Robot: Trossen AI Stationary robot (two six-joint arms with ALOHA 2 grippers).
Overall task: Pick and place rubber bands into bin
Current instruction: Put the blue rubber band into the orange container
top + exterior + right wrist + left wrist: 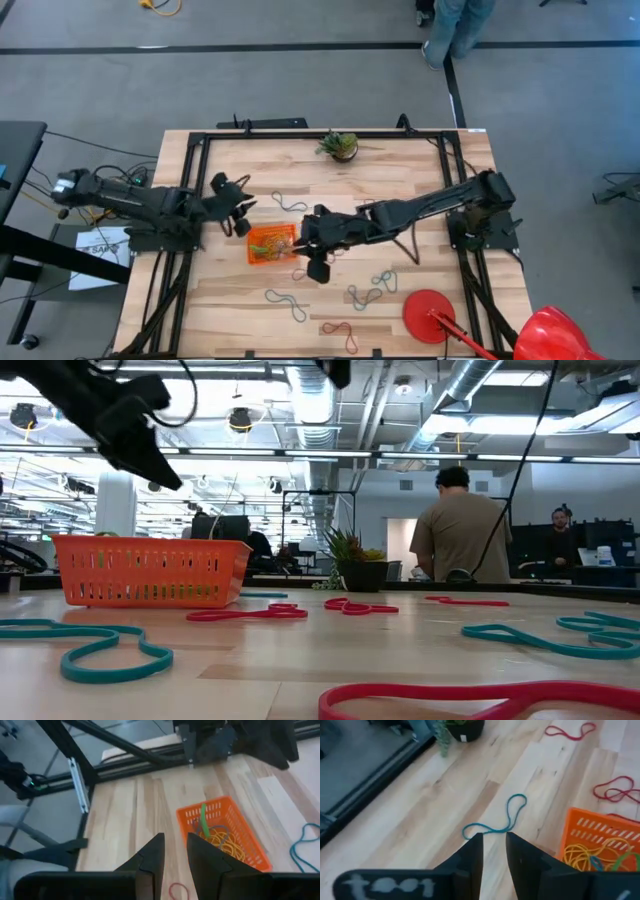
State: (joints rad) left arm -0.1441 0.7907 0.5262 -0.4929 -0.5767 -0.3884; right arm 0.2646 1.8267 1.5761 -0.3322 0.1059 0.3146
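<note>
A little below and left of center in the high view, the bin [270, 244] is sitting with rubber bands [272, 246] inside, left gripper [236, 205] and right gripper [316, 262] both hovering slightly spread, pinching nothing.

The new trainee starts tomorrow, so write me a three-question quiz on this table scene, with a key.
1. True or false: the small orange mesh bin already holds some thin yellow rubber bands.
2. What lies on the wood just ahead of the left gripper?
A. a thin blue rubber band loop
B. a metal spoon
C. a white cup
3. Which arm's gripper is nearer the flat red round disc?

Key:
1. True; a green band is in there too.
2. A.
3. The right gripper.
</note>
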